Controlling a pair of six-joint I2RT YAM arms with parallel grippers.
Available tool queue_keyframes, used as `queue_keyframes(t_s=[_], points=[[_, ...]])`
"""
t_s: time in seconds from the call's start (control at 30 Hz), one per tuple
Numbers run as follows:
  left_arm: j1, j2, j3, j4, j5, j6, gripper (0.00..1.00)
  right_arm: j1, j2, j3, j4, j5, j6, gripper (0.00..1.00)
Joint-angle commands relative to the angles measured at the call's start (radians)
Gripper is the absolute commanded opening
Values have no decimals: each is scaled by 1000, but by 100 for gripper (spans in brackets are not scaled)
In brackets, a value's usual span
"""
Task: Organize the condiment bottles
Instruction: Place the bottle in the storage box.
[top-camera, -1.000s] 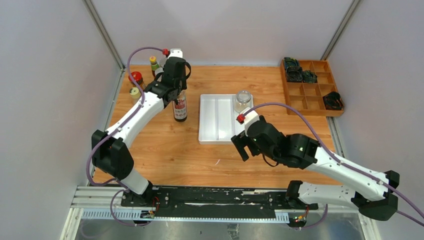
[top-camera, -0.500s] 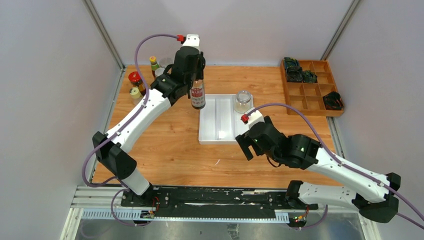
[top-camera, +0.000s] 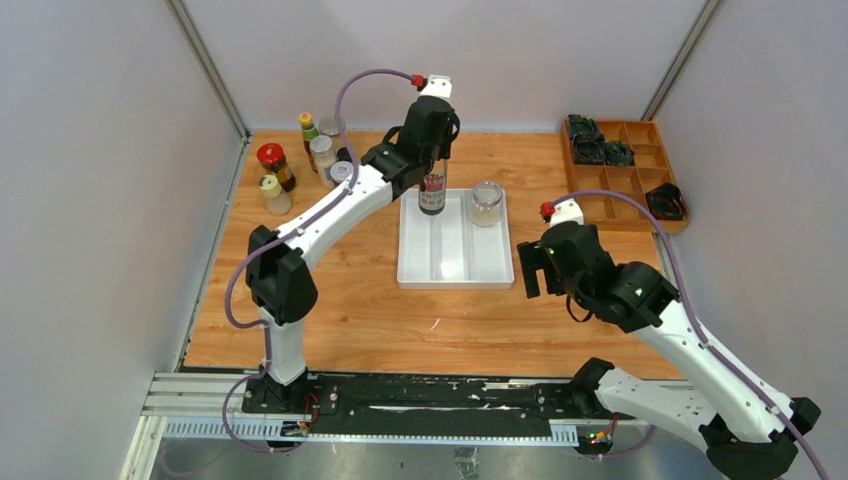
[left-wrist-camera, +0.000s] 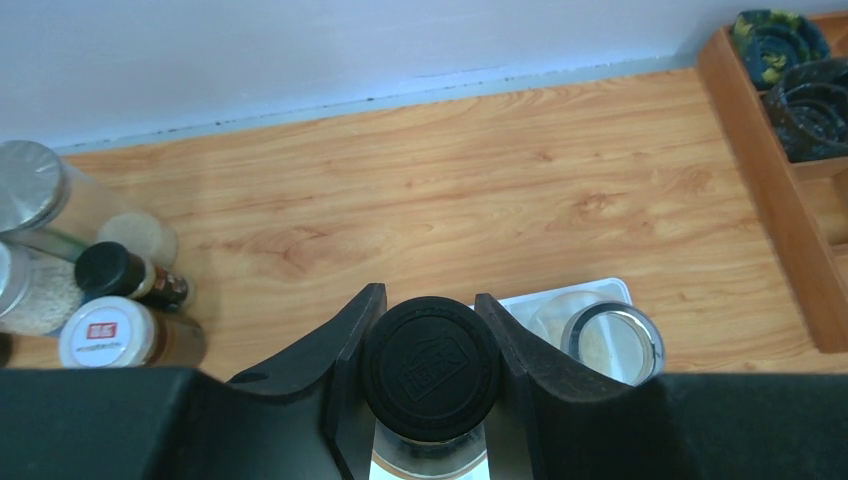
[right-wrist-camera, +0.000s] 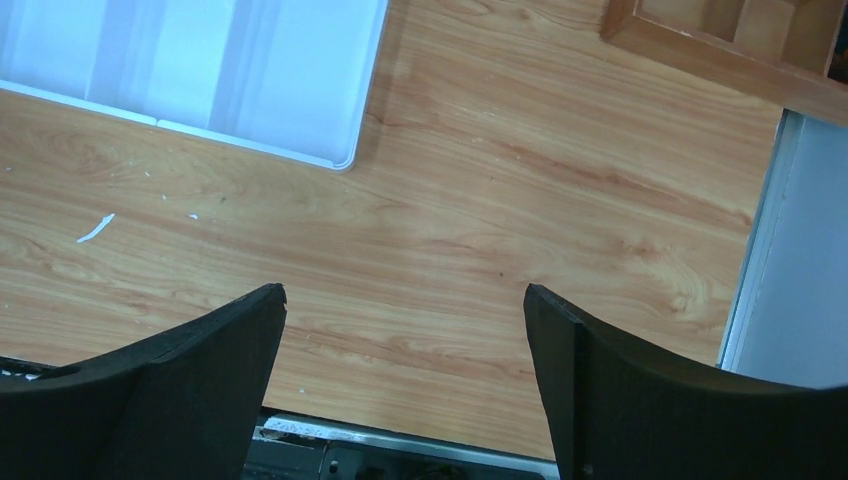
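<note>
A white tray (top-camera: 455, 262) sits in the middle of the wooden table (top-camera: 340, 300). It has three long parts side by side. Over on the right is a wooden box (top-camera: 603, 207) with lots of little squares. Some dark green and black things (top-camera: 590, 142) sit in its back corner. One more (top-camera: 663, 202) sits on its right side. A tiny white scrap (top-camera: 435, 323) lies near the tray.

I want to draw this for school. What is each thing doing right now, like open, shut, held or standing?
left gripper: shut on the dark bottle's black cap.
dark bottle: upright, held at the white tray's far left corner.
right gripper: open, empty, above the table.
clear jar: upright in the white tray's far right corner.
red-lidded jar: upright on the table, far left.
</note>
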Motion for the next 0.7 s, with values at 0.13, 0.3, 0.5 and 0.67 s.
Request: queue_keyframes(t_s=[0.13,0.3,0.5,0.67], points=[[-21,71,96,181,13,18,2,-74,-27,-9,-50,-71,-1,95],[-33,85,100,207,18,8,2,-78,-21,-38,-27,-85,-8,95],[-39,114,107,245,30,4,2,-79,-26,-58,-10,-109,-6,96],[-41,127,89,280,11,11,2,-80,-38,-61,-8,-116,-4,96]])
